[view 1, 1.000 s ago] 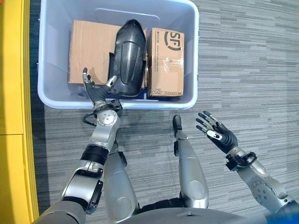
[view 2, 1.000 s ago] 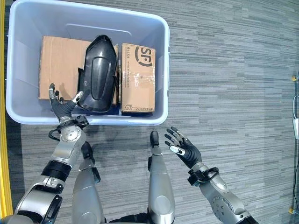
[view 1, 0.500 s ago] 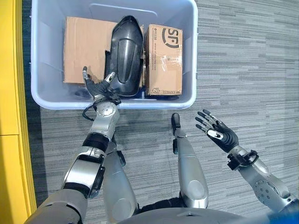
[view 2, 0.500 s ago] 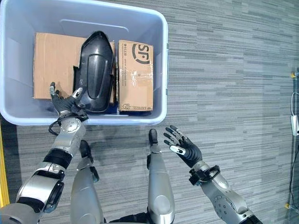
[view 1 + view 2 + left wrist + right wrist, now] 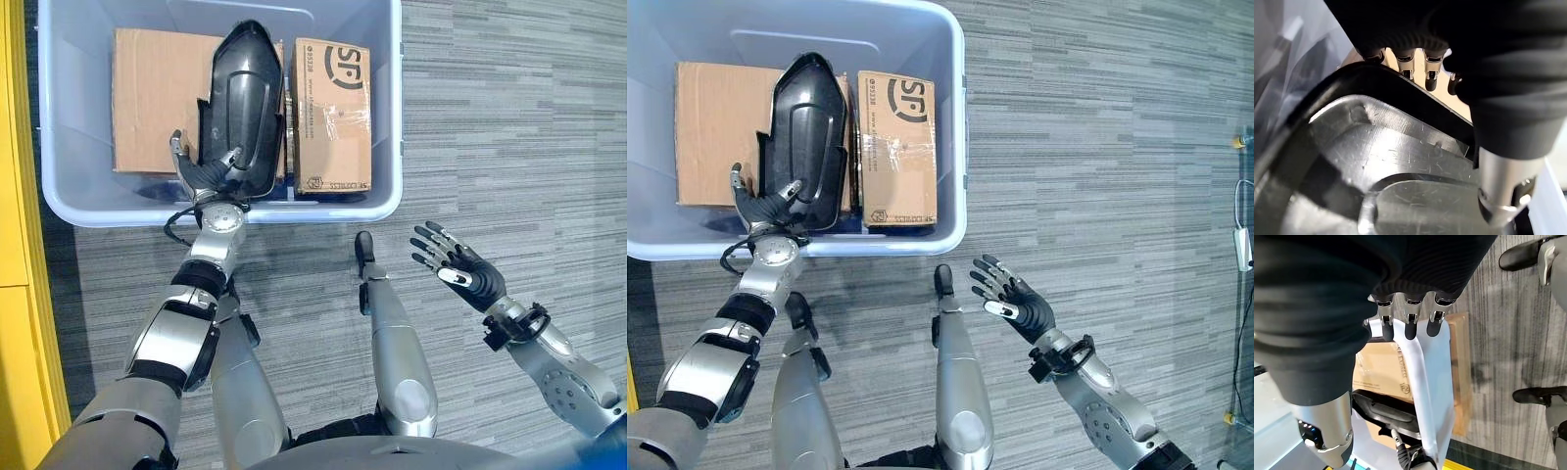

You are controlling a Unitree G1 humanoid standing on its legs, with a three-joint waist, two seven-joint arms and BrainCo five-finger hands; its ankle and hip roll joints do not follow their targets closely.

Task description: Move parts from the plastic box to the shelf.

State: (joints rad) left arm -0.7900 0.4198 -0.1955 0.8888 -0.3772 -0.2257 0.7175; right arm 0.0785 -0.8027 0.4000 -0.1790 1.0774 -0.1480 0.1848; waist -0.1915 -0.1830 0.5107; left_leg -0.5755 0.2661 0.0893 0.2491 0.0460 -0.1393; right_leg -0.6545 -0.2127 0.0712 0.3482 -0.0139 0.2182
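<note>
A pale blue plastic box (image 5: 396, 108) on the carpet holds a black moulded part (image 5: 245, 98) lying lengthwise between two cardboard boxes. My left hand (image 5: 201, 174) reaches over the box's near rim to the part's near end. It is open, with the thumb (image 5: 1503, 181) against the part's glossy face (image 5: 1376, 161) and the fingers (image 5: 1405, 68) behind its edge. My right hand (image 5: 470, 276) hovers open over the carpet, to the right of the box and nearer than it, fingers (image 5: 1409, 318) spread and holding nothing.
A flat brown cardboard box (image 5: 152, 98) lies left of the black part, and a smaller taped carton (image 5: 331, 113) lies right of it. A yellow surface (image 5: 15, 196) runs along the left edge. Grey striped carpet (image 5: 509, 127) spreads to the right.
The camera has shifted, so the box sits further left in view. My left hand has come down at the black part's near end. The right hand has hardly moved.
</note>
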